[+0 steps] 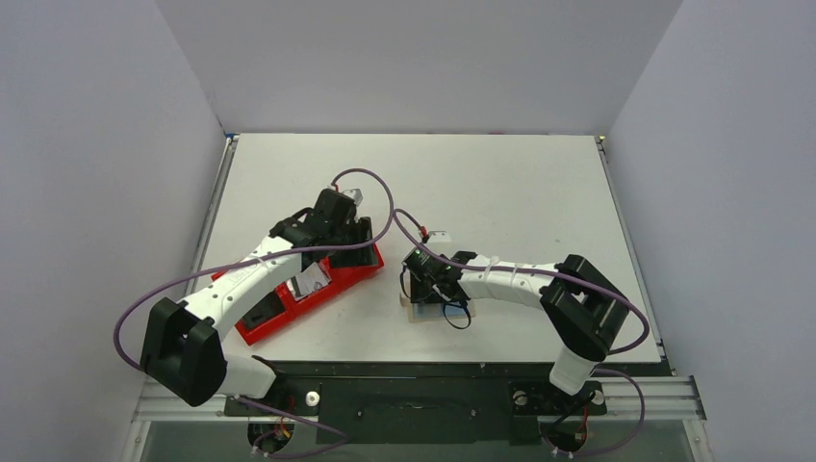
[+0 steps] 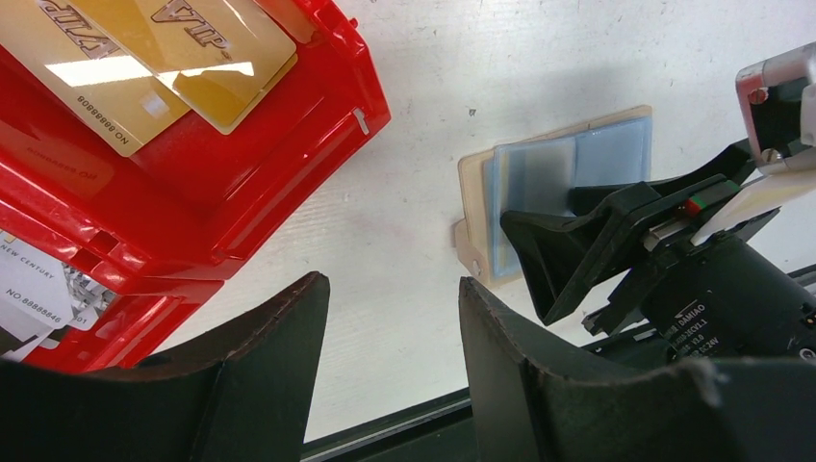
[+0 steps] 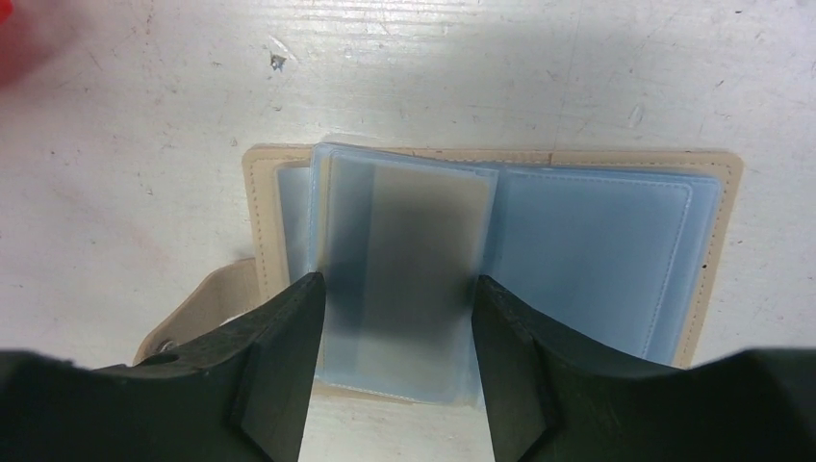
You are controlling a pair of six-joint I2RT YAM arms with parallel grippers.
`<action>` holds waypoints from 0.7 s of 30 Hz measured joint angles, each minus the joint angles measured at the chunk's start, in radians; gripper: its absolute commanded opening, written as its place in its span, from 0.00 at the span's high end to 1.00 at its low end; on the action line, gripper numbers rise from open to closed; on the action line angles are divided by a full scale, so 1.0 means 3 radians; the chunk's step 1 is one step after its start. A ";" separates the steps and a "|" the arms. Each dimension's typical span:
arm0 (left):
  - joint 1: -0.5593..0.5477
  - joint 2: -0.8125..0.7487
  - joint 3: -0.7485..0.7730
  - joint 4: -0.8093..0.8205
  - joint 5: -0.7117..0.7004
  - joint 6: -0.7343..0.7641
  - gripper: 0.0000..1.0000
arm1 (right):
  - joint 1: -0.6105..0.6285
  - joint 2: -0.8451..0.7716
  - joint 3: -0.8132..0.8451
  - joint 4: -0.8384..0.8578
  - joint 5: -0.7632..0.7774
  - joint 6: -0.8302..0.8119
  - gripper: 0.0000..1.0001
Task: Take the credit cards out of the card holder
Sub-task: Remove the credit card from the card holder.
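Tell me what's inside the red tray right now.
Two gold VIP cards overlap in one compartment of the red tray. A white printed card lies in the next. The left arm covers part of the tray from above, so I can't see what else it holds.

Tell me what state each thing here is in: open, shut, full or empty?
card holder: lying open on the table, blue sleeves showing.
red tray: cards in two compartments.
gold cards: loose in the tray, overlapping.
white card: lying in the neighbouring compartment.
left gripper: open, holding nothing.
right gripper: open, poised over the blue sleeves.
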 measured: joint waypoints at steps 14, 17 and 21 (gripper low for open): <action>-0.0003 0.0084 0.0000 0.0003 0.0037 -0.0001 0.50 | -0.0009 0.0004 0.0001 0.0003 0.0051 0.0037 0.83; -0.0020 0.0111 0.0001 0.0005 0.0064 -0.0003 0.50 | -0.0039 0.0001 -0.0010 0.0014 0.0032 0.0036 0.91; -0.0089 0.0212 0.0057 0.0025 0.0160 -0.0022 0.50 | -0.0128 -0.0095 -0.0156 0.0167 -0.0080 0.0038 1.00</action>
